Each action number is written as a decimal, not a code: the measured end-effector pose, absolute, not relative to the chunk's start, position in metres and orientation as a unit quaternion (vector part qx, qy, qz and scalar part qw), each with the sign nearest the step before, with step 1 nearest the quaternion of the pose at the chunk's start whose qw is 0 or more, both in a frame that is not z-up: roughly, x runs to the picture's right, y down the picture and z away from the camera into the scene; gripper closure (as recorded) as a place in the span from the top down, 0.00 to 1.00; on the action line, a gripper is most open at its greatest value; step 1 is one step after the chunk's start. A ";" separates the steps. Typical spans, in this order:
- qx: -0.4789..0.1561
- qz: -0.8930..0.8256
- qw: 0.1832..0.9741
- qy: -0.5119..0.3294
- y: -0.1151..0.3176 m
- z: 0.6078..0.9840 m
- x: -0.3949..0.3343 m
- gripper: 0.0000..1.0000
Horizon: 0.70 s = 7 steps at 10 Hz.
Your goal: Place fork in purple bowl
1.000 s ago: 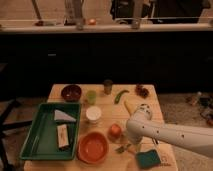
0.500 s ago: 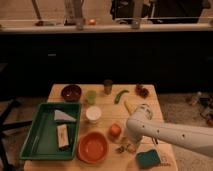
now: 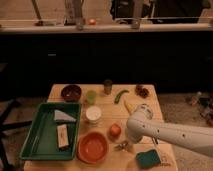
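The fork is a small silver piece lying on the wooden table, between the orange bowl and the teal sponge. My gripper reaches down from the white arm that enters from the right, and it is shut on the fork at table height. The purple bowl stands at the table's far left corner, well away from the gripper and with nothing visible in it.
An orange bowl sits just left of the gripper, with an orange fruit and a white cup behind it. A green tray fills the left side. A teal sponge lies at front right. A green cup, a can and a green pepper stand further back.
The gripper has closed on the fork at the table. The arm has hardly shifted.
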State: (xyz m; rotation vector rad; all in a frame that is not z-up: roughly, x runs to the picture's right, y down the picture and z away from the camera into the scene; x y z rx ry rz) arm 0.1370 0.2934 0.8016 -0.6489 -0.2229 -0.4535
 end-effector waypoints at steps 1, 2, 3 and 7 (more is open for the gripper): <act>-0.315 -0.220 0.917 -0.109 0.293 0.801 0.137 0.00; -0.317 -0.221 0.916 -0.108 0.293 0.799 0.138 0.00; -0.318 -0.221 0.915 -0.108 0.294 0.799 0.138 0.00; -0.285 -0.218 0.926 -0.121 0.273 0.777 0.138 0.00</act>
